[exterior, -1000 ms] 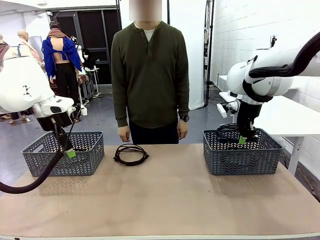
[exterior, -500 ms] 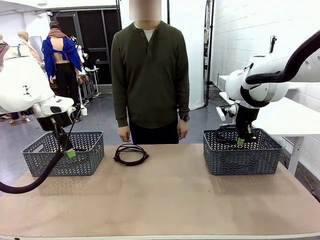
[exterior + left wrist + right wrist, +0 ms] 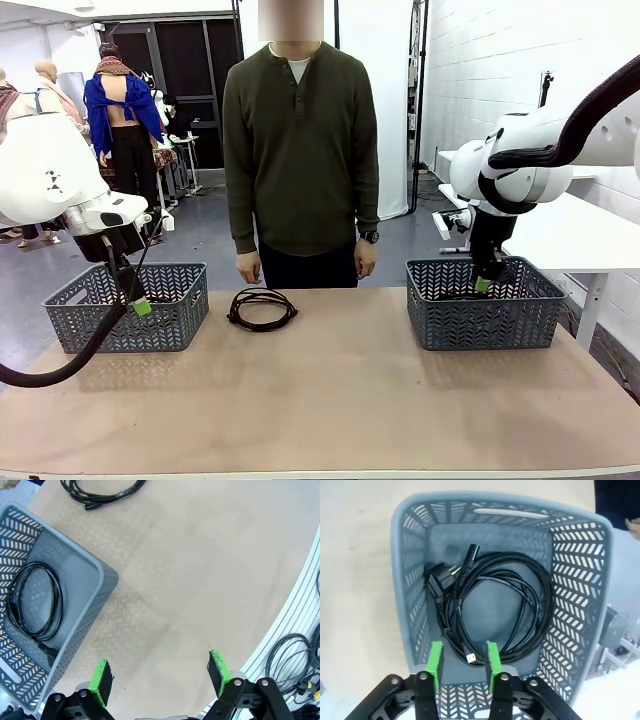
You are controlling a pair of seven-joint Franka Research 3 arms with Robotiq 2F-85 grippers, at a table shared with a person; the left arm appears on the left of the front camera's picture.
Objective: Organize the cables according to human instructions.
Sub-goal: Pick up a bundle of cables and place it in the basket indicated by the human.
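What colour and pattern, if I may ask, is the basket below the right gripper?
Grey basket, herringbone cut-outs; clearest in the right wrist view.

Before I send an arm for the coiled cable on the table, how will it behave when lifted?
Probably floppy and light: the cable is thin cord in loose loops, so pinching one strand would likely let the rest sag and unwind. Pushed, it should drag and deform on the table, not roll.

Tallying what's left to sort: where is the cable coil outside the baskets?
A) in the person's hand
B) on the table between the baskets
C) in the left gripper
B: the cable coil lies on the table between the left basket and the right basket.
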